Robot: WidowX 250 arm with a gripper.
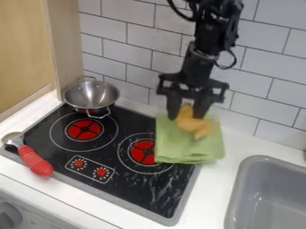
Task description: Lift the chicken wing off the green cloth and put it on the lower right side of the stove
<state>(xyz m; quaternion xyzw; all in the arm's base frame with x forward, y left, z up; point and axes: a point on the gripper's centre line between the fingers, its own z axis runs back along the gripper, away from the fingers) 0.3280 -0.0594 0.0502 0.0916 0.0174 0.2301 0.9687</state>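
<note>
The end effector [185, 117] is set over the upper end of the chicken wing [194, 124], presumably to lift it off the folded green cloth [182, 146] below; whether it is spread or pinching, I cannot tell. The stove [140, 185] sits close by, leaving a short carry.

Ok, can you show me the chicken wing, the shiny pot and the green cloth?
Chicken wing [200, 129]: camera view, lower part.
Shiny pot [91, 94]: camera view, inside bowl.
Green cloth [173, 148]: camera view, front left part.

Green cloth [206, 150], black stove [134, 184] with red burner centres, white-grey tiled wall [137, 62]
</note>
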